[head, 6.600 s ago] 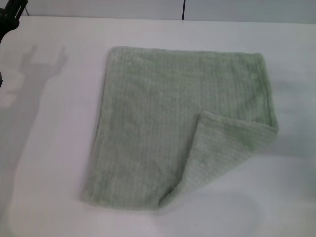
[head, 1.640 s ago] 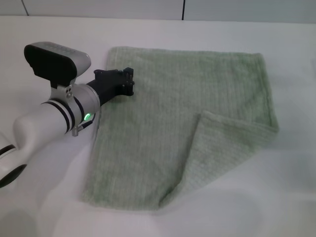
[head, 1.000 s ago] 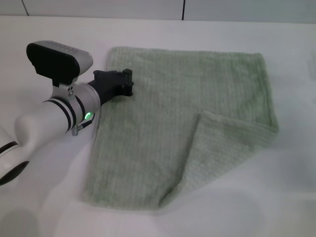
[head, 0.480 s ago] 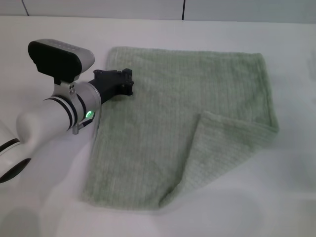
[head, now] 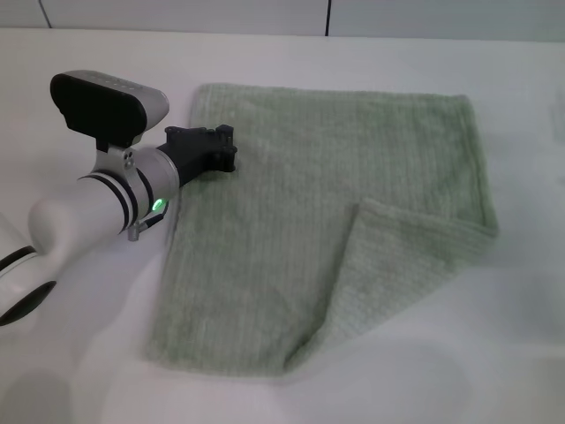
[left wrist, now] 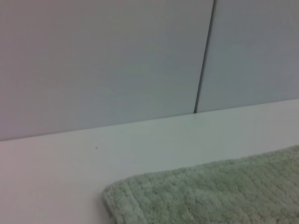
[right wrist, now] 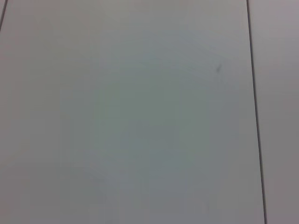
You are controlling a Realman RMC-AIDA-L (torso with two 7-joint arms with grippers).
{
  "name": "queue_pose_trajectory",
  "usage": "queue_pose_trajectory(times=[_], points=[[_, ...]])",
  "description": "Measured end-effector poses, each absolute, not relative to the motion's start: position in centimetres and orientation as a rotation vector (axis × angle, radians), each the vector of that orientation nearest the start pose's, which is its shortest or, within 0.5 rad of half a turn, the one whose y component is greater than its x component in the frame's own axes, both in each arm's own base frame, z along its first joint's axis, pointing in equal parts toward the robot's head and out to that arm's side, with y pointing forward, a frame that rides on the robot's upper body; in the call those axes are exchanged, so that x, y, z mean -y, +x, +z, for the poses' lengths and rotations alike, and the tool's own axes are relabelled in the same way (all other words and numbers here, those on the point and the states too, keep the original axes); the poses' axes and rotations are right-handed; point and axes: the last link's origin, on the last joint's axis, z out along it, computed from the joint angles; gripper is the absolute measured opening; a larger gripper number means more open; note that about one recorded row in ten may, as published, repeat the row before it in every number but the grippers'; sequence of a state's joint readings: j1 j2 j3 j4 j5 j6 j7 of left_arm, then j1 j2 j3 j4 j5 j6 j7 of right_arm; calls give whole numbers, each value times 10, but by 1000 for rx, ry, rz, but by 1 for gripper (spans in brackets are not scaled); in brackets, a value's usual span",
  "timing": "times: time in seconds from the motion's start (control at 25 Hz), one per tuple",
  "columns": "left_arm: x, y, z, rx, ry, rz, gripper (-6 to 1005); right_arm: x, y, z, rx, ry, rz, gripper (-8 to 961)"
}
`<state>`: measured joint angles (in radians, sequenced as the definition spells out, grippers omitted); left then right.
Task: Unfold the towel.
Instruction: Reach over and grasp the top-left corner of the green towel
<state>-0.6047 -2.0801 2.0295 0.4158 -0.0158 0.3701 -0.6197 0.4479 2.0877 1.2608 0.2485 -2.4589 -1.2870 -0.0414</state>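
I have the towel (head: 331,221) lying flat on the white table (head: 371,53), roughly square, with one corner folded: the near-right corner is doubled over, so the flap (head: 410,274) lies on the near-right part of the cloth and its fold crease runs diagonally from the near edge up toward the right edge.

Left gripper (head: 221,148) sits over the towel's far-left region, just inside the left hem, low to the cloth. I cannot tell from the head view whether its fingers are open or closed, nor whether they touch the pile. The left wrist view shows only the towel's far-left corner and the wall (left wrist: 103,60) behind; no fingers in it.

The right arm is absent from the head view, and its wrist camera sees only a blank panel.

Key relation: the flap lies diagonally across the towel from the left gripper, toward the near right, well apart from it. My judgement is that the left gripper is placed to pin the cloth, not to lift the fold. The flap's free corner points toward the towel's middle, so unfolding means drawing it out toward the near right, square to the crease.
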Motion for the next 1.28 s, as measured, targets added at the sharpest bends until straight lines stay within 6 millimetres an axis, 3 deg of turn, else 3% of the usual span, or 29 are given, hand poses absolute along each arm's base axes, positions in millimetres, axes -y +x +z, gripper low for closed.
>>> queue_pose_trajectory(times=[1.28], points=[[-388, -270, -99, 851, -2092, -364, -2, -351, 303, 35, -321, -1324, 743, 613]])
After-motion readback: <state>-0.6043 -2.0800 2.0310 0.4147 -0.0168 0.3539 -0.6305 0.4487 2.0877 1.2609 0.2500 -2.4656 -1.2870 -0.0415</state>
